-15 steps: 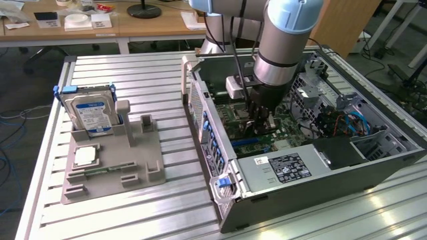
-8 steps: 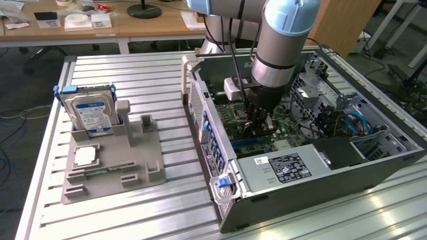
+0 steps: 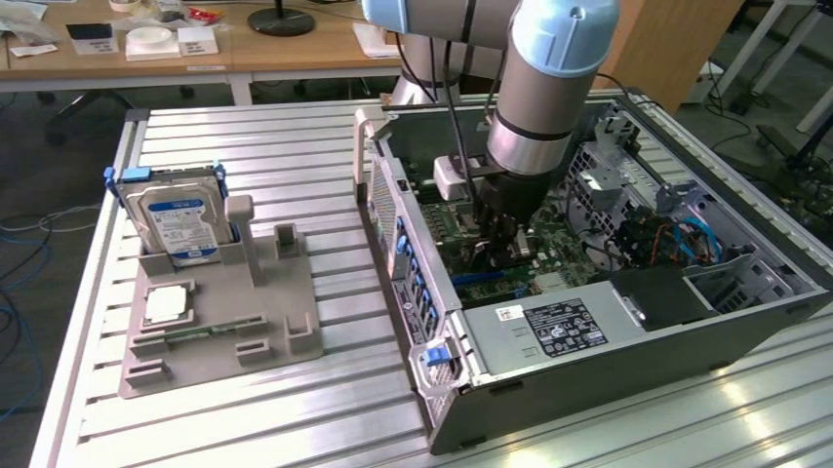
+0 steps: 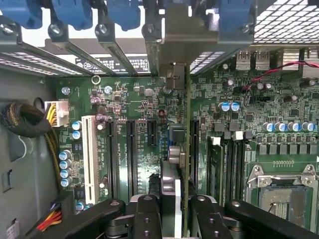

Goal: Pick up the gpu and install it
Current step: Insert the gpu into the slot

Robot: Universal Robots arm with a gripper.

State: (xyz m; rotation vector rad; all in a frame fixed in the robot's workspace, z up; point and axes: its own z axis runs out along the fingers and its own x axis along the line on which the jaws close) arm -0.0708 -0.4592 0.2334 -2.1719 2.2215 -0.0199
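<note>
Green and thin, the flat gpu card (image 4: 186, 149) stands on its edge inside the open grey metal computer case (image 3: 625, 336). The black pincer (image 4: 175, 211) is pinching the gpu card, with one finger on each flat side. In the wrist view the card's long side runs from the pincer straight to the case's back wall, where its silver metal end bracket (image 4: 175, 50) sits among the blue clips (image 4: 75, 12). The card's lower edge is down at the green motherboard (image 4: 134, 129), next to the long black slots (image 4: 130, 149). A white slot (image 4: 90, 159) lies further off.

Room is tight here. The grey robot arm (image 3: 540, 97) reaches down between the case walls, and the grey power box (image 3: 553, 327) sits close by.

Outside the case, the ribbed metal surface (image 3: 260, 409) has open room. A grey plastic holder (image 3: 221, 312) stands there with a blue-labelled silver hard drive (image 3: 178, 222) and a small square silver chip (image 3: 170, 304).
</note>
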